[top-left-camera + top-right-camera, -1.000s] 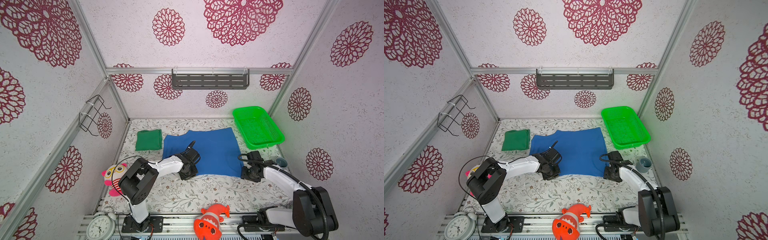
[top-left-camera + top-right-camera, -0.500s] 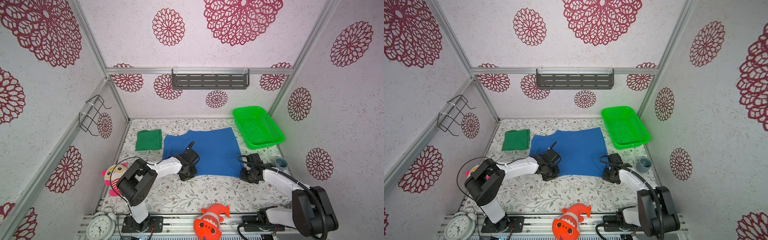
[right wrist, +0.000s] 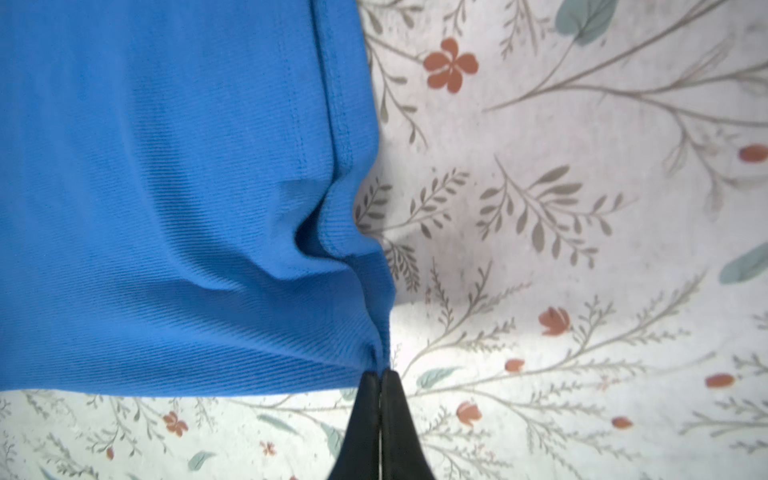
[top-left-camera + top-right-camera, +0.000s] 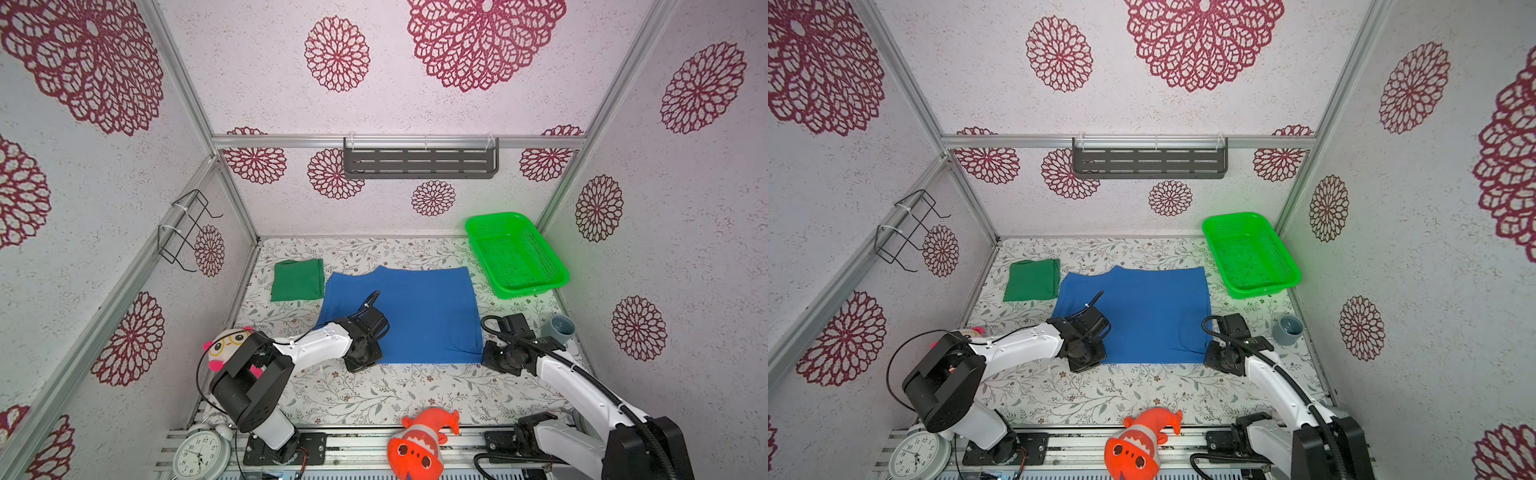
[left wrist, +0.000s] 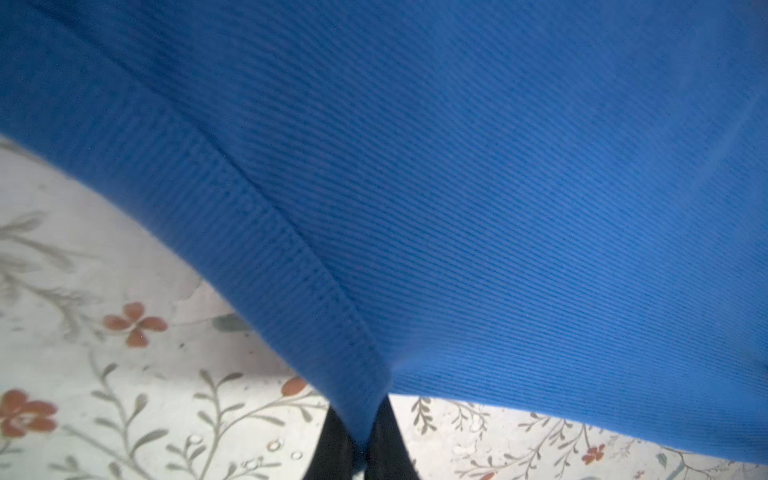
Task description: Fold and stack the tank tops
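Seen from above, both arms' black wrist housings hide their fingertips in both top views; only the wrist cameras show the grips. The left gripper [image 5: 360, 440], cut off at the bottom of its frame, is pinched tight on a ribbed underarm corner of the royal blue tank top [image 4: 409, 316]. The right gripper [image 3: 381, 384] is clamped on the other near corner, where the cloth puckers. The blue tank top lies flat mid-frame on the floral table [image 4: 374, 390], its neckline hard to make out. The dark green tank top [image 4: 297, 279] lies folded square just beside its upper-left corner.
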